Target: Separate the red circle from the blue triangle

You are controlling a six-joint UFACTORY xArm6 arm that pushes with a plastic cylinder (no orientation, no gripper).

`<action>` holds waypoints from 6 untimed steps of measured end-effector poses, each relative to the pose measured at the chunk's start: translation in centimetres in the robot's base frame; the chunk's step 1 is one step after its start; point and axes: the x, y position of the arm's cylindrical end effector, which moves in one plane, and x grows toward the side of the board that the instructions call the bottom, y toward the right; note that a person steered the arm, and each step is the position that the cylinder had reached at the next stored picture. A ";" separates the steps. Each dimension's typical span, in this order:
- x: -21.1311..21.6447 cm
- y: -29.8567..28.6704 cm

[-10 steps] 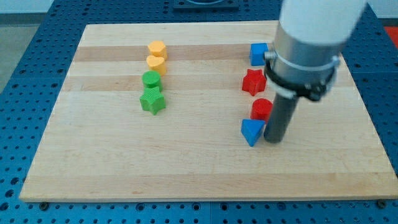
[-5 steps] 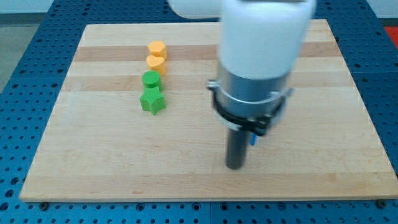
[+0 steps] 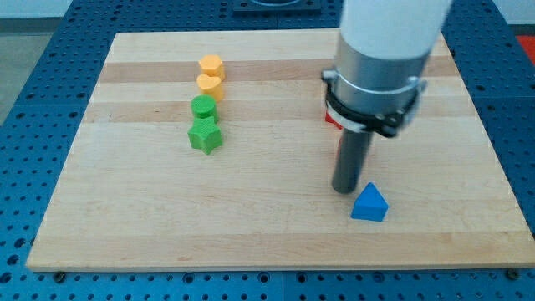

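Note:
The blue triangle point(image 3: 369, 203) lies near the view's bottom right of the wooden board point(image 3: 251, 217). My tip point(image 3: 344, 189) rests on the board just to the upper left of it, close to it. The red circle is hidden behind the arm's body; only a sliver of a red block point(image 3: 331, 121) shows at the arm's left edge, and I cannot tell which red block it is.
Two yellow blocks point(image 3: 211, 65) point(image 3: 209, 84), a green circle point(image 3: 203, 106) and a green star point(image 3: 205, 135) form a column at the view's upper left. The arm's wide grey and white body point(image 3: 380, 58) covers the board's upper right.
The blue triangle has been pushed down and to the right, away from where the red circle stood. My tip swept left, then came back right to sit beside the triangle.

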 end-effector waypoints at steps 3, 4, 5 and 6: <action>-1.6 3.4; -1.1 7.7; -5.4 10.3; -7.9 6.0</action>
